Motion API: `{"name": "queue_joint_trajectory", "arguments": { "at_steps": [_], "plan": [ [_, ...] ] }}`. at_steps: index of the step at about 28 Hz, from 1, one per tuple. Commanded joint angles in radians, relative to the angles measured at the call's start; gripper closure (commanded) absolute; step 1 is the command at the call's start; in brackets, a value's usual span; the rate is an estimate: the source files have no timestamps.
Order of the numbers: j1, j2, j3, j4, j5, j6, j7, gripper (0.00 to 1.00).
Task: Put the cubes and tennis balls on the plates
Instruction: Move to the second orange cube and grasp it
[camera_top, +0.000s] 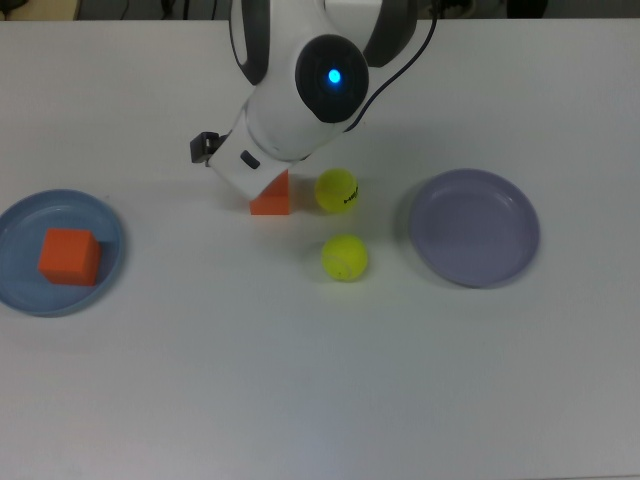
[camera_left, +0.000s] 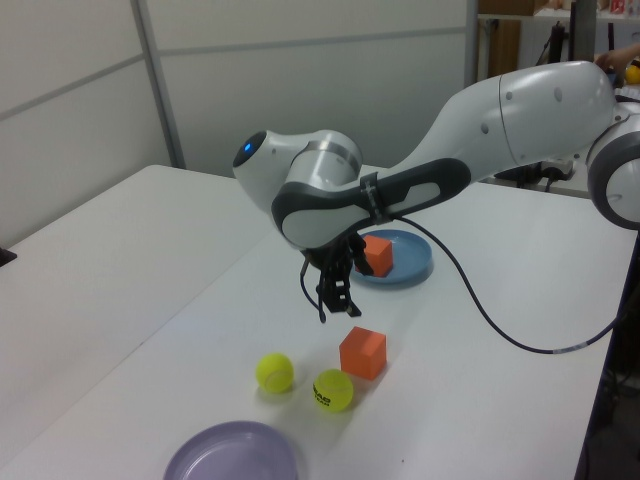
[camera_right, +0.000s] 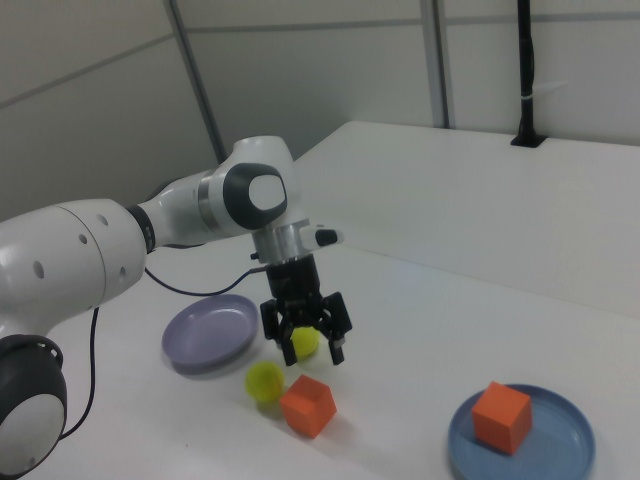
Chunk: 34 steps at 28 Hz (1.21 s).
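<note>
Two black fingers of the gripper stand spread wide with nothing between them, hanging in the air just above the free orange cube and touching nothing. That cube is matte, with sharp edges and flat faces, and sits on the bare white table; in the top view the arm's white, rounded wrist covers part of it. Taking this cube as the landmark: one tennis ball, fuzzy yellow-green with a black printed mark, lies just beside it on the top view's right, and the second tennis ball, equally fuzzy, lies near it toward the top view's lower right. Farther the same way, well apart from the cube, rests the lavender plate, round, shallow and smooth, with nothing on it. Well apart on the top view's left is the light blue plate, of the same shallow round form, carrying the other orange cube near its middle.
</note>
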Motion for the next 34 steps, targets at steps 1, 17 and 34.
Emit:
{"name": "queue_joint_trajectory", "arguments": {
  "at_steps": [1,17,34],
  "plan": [
    [0.005,0.013,0.009,-0.050,0.022,0.001,-0.008,0.00],
    [0.059,0.085,0.009,-0.053,0.007,0.017,0.055,0.00],
    [0.051,0.109,-0.011,-0.080,-0.045,0.125,0.064,1.00]
  ]
}}
